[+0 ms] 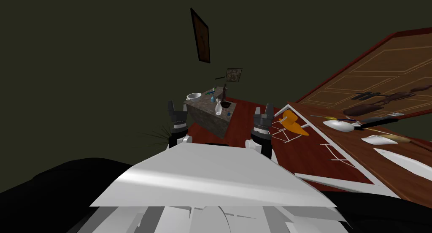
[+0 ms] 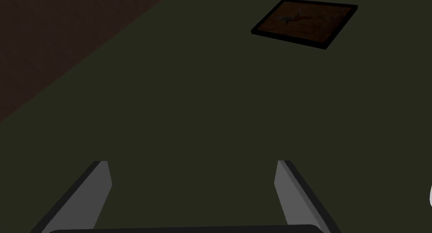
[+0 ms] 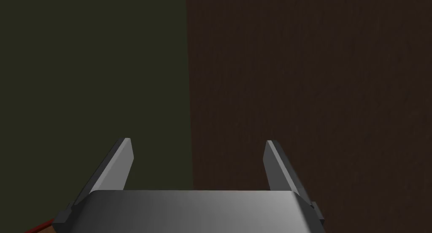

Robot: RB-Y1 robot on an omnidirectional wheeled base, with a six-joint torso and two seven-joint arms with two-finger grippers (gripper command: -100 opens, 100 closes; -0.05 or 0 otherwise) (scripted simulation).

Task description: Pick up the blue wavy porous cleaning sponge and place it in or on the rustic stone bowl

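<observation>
While the left end effector [image 1: 177, 111] and right end effector [image 1: 263, 112] gape empty, a white bottle [image 1: 218, 108] stands beside the dark bowl [image 1: 226, 104].

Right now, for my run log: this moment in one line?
left gripper open, empty | right gripper open, empty | counter ahead, beyond both grippers

1. Dark olive-green wall [image 1: 105, 53], dim light.
2. Tall dark-framed brown picture [image 1: 201, 35] hangs on it, with a small square mottled frame [image 1: 233, 74] just below.
3. Red-brown wooden floor [image 1: 242, 116] carries a grey mottled stone block table [image 1: 211, 118].
4. Brown panelled wooden door [image 1: 379, 70] at right.
</observation>
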